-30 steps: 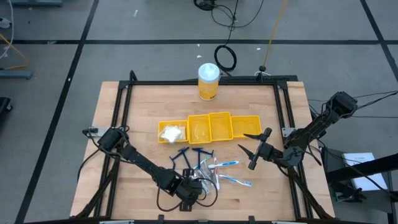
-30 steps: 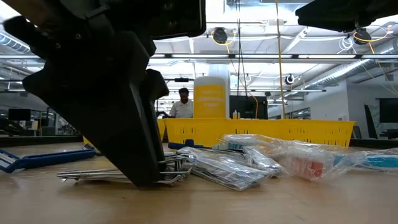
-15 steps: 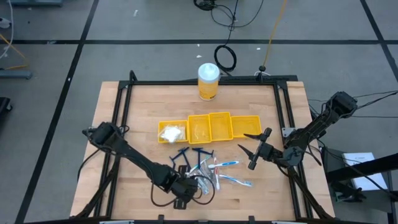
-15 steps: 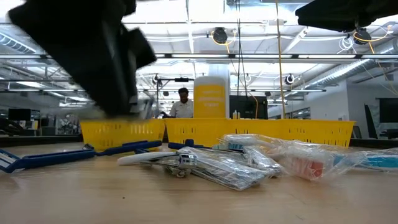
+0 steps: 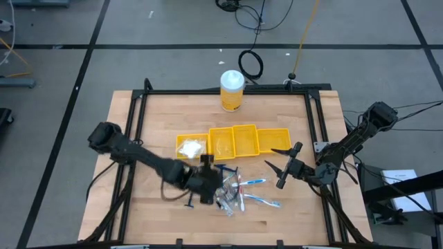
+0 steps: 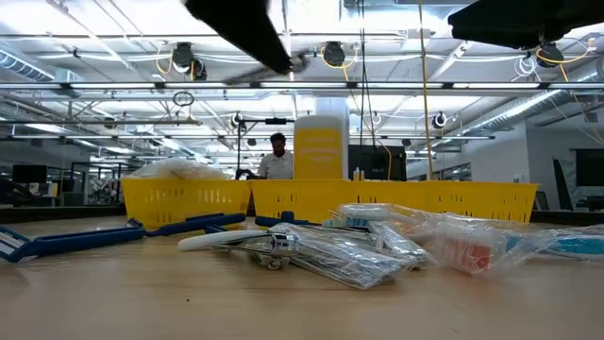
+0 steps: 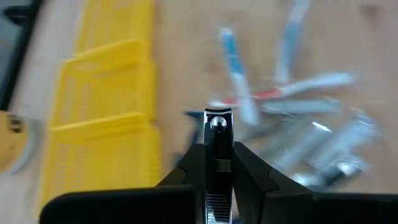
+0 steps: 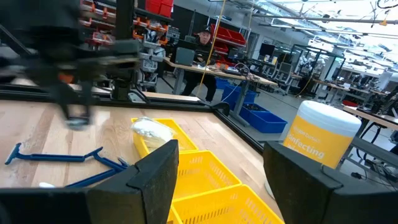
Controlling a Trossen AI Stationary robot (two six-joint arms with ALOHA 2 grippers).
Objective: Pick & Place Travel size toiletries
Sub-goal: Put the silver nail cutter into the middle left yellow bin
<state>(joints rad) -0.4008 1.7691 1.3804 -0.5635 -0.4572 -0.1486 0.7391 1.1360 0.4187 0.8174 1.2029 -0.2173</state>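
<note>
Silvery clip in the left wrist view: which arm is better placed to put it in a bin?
Left. The left gripper holds the silvery clip, raised beside the yellow bins; the right gripper hangs open and empty.

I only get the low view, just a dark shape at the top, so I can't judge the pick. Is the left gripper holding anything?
Observer: Yes. The left wrist view shows the left gripper shut on a small silvery metal item.
Operator: Where is it over the table?
Observer: From above, it hangs beside the toiletries pile, near the yellow bins.
Operator: And the right arm?
Observer: The right gripper waits open and empty at the table's right side.
</note>
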